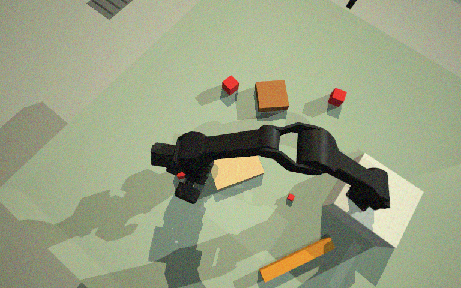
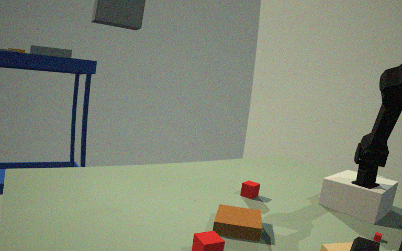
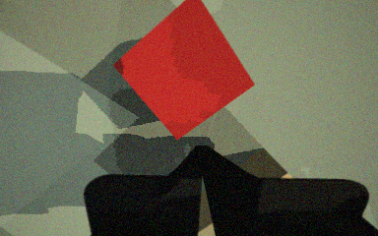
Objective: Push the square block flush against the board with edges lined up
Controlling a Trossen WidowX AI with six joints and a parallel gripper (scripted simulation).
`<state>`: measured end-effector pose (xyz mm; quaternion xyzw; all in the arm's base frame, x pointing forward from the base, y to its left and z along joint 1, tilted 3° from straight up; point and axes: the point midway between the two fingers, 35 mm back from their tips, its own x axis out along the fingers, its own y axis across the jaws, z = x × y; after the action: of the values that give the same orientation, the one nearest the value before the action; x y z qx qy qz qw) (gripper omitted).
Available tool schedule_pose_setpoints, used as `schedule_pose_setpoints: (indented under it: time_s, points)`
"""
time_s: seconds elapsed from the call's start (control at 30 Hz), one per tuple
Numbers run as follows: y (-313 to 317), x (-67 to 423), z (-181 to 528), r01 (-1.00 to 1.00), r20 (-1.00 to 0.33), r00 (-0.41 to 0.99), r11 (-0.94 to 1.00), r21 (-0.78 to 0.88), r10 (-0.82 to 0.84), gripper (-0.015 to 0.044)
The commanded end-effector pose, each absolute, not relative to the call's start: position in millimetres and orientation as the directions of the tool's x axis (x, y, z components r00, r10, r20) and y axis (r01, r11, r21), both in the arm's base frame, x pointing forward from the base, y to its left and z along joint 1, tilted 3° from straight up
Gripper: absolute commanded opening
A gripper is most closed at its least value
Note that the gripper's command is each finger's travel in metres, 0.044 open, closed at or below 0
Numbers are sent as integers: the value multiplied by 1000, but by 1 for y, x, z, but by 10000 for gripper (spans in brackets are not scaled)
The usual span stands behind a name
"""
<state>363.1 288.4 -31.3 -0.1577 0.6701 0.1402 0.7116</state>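
The brown square block point(image 1: 272, 95) point(image 2: 239, 216) lies flat at the upper middle of the top view. The pale tan board point(image 1: 238, 171) point(image 2: 333, 247) lies apart from it, lower in that view, with its upper side hidden behind my arm. My gripper point(image 3: 201, 151) is shut and empty, near the board's left end; in the wrist view a strip of tan shows between the fingers. Its fingertips are hidden in the top view, and their height and any contact with the board cannot be told.
A red cube point(image 1: 180, 175) point(image 3: 187, 69) is just ahead of the fingers. Two red cubes point(image 1: 230, 84) point(image 1: 337, 96) flank the brown block. A small red cube point(image 1: 290, 197) point(image 2: 378, 237) lies between the board and the white base point(image 1: 401, 203) point(image 2: 346, 195), and an orange bar lies below them in the top view.
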Motion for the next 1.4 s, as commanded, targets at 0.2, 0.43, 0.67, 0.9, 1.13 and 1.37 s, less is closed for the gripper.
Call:
schedule_pose_setpoints:
  time_s: [0.2,0.43,0.67,0.9,1.13,1.37]
  points:
    - [283,351,-30,-407,-998,69,913,-38,-10,0]
    - [278,341,-31,-407,-998,69,912,-38,-11,0]
    - [280,339,-3,-410,-998,69,911,-35,-8,0]
    - [280,337,24,-407,-998,69,913,-37,-10,0]
    - [280,347,25,-543,-997,76,839,-41,0,0]
    - [277,359,26,-723,-997,74,688,-56,-4,0]
